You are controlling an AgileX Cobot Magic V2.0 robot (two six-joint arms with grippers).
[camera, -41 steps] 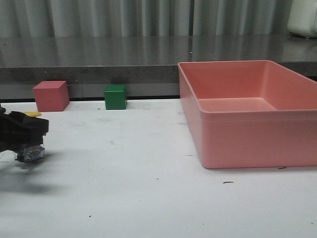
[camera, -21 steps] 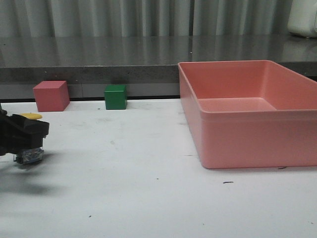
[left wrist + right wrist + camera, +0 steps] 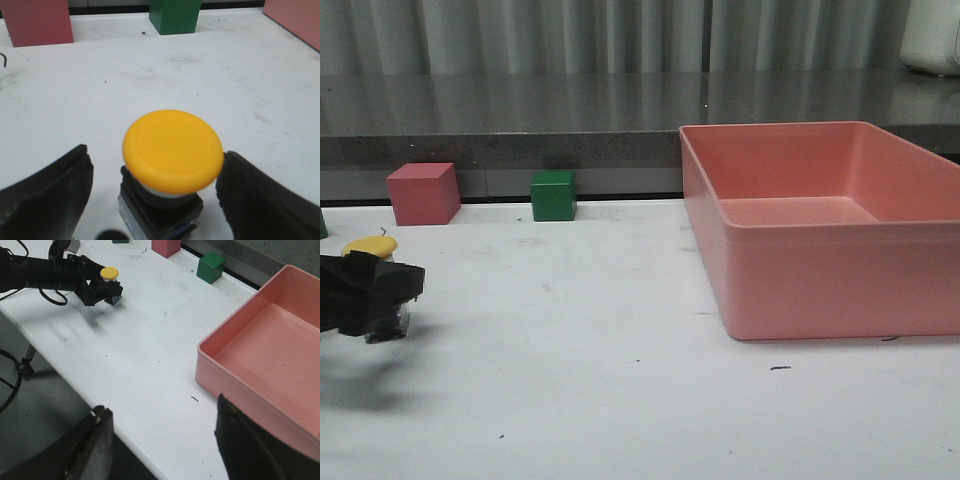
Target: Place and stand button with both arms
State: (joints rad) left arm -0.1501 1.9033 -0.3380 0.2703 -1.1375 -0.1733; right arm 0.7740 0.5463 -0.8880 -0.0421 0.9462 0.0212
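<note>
Matt yellow plastic button (image 3: 172,150) cap

Button (image 3: 170,165) upright on the white table, yellow mushroom cap up, black body, clear base

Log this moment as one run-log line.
left gripper: open, straddling button | button: upright on table | right gripper: open, empty

Looks like a robot test lab. A plain white worktop (image 3: 620,400) w/ scuff marks holds test props, incl. a pink cube (image 3: 422,193), a green cube (image 3: 553,195), a yellow-capped button & a big pink bin (image 3: 820,290). Grey curtain (image 3: 620,35) hangs behind.
</note>
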